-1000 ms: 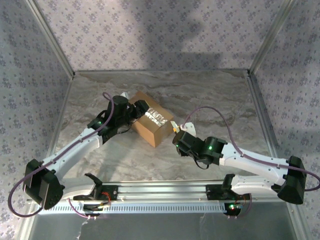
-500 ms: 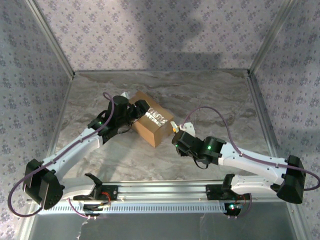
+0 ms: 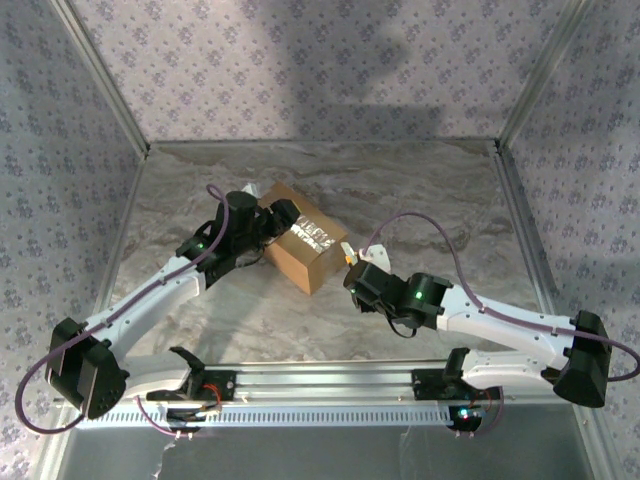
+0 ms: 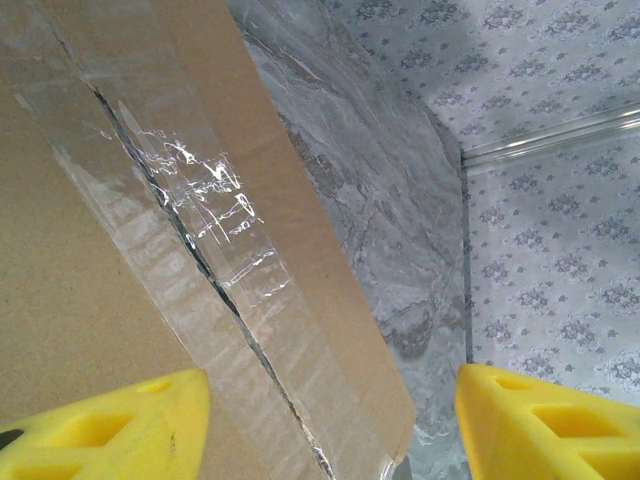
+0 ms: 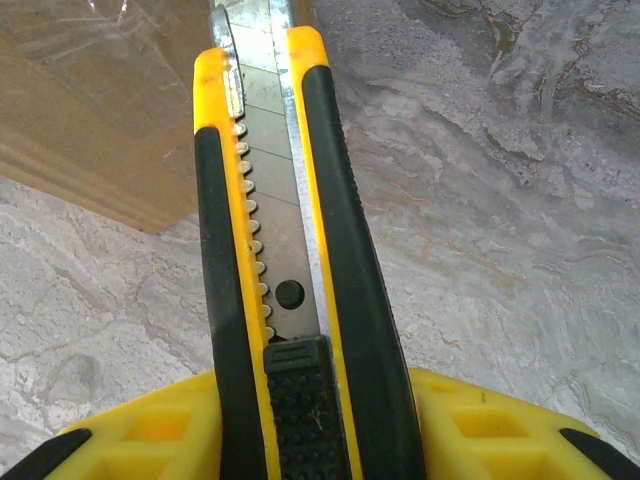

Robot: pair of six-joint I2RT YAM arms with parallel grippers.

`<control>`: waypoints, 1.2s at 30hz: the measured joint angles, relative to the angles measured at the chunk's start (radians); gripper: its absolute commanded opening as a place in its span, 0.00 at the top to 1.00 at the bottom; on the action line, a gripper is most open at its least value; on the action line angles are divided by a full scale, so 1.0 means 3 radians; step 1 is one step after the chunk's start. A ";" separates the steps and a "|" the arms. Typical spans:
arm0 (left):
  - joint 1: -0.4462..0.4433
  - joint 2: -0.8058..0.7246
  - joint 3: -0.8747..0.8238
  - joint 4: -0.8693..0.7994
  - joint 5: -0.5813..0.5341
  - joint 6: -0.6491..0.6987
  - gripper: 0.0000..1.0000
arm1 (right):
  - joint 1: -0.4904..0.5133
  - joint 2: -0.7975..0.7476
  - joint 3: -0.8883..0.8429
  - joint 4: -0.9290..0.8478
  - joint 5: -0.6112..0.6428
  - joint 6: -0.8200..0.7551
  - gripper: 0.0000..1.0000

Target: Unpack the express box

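Nothing moved: right end effector (image 3: pixel 350 260) pinching your knife (image 5: pixel 270 250), left end effector (image 4: pixel 330 425) spread over box (image 3: pixel 305 262), which could skid when cut.

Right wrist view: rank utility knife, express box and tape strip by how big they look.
1. utility knife (close to the camera, so inflated)
2. express box
3. tape, small patch on the box

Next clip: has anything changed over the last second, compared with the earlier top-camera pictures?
Nothing clearly moved, and nothing was gripped or released. Only the glare on the clear tape of the brown cardboard express box differs slightly. The left gripper stays open at the box; the right gripper keeps holding the yellow-and-black utility knife beside it.
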 measured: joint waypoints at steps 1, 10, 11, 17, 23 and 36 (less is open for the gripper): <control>0.0000 0.0000 0.0000 0.0001 0.0000 0.0000 0.34 | 0.0000 0.0000 0.0000 0.0000 0.0000 0.0000 1.00; 0.0000 0.0000 0.0000 0.0001 0.0000 -0.0023 0.34 | 0.0004 0.0000 0.0004 -0.0003 0.0000 0.0000 1.00; 0.0000 0.0000 -0.0001 0.0001 0.0000 -0.0024 0.34 | 0.0004 0.0000 0.0008 -0.0003 0.0001 0.0000 1.00; 0.0000 0.0000 -0.0001 0.0000 -0.0001 -0.0024 0.34 | 0.0017 -0.0003 0.0057 -0.0003 0.0003 0.0000 1.00; 0.0000 0.0000 -0.0001 0.0001 -0.0001 -0.0025 0.34 | 0.0017 -0.0003 0.0062 -0.0001 0.0003 -0.0001 1.00; -0.0003 0.0000 -0.0001 0.0001 0.0000 -0.0027 0.34 | 0.0025 -0.0003 0.0062 -0.0014 0.0004 0.0001 1.00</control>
